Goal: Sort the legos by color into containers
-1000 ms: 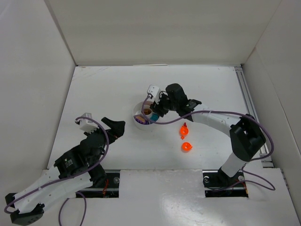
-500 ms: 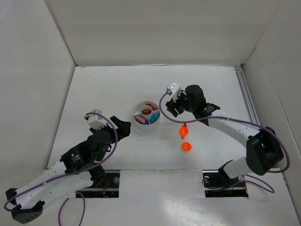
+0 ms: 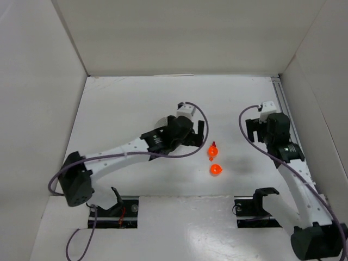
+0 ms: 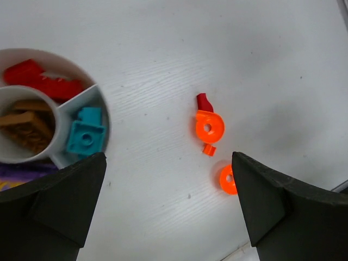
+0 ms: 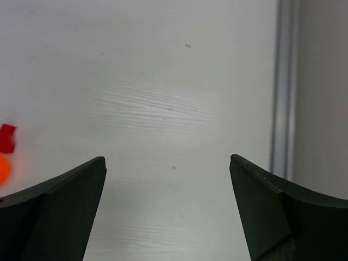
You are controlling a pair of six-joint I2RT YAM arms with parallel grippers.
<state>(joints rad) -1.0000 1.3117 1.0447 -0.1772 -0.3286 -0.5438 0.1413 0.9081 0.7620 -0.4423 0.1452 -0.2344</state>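
Left wrist view cuts the dish (image 4: 104, 125) off at the frame's left edge, and the purple legos (image 4: 22, 173) sit mostly behind a finger (image 4: 54, 206). In the top view the left arm (image 3: 119, 152) covers nearly all of the dish. Red legos (image 4: 38, 80) fill the top wedge, long axis upper left to lower right. Brown ones (image 4: 24, 125) lie tilted in the centre cup. Teal (image 4: 86, 133) is in the right wedge, studs up. Loose on the table (image 4: 163, 54), well apart from the dish, an orange ring (image 4: 209, 126) lies flat with a red bit (image 4: 204, 101) touching its top and a small orange bit (image 4: 209, 149) just below, lined up top to bottom. A second ring (image 4: 228, 179) is half hidden by the other finger. Left gripper (image 4: 168, 157) is spread wide, empty, over bare table between dish and rings. Right gripper (image 5: 168, 160) is spread wide, empty, near the rail (image 5: 285, 81). The red bit and an orange edge, probably the ring, are clipped at its view's left.
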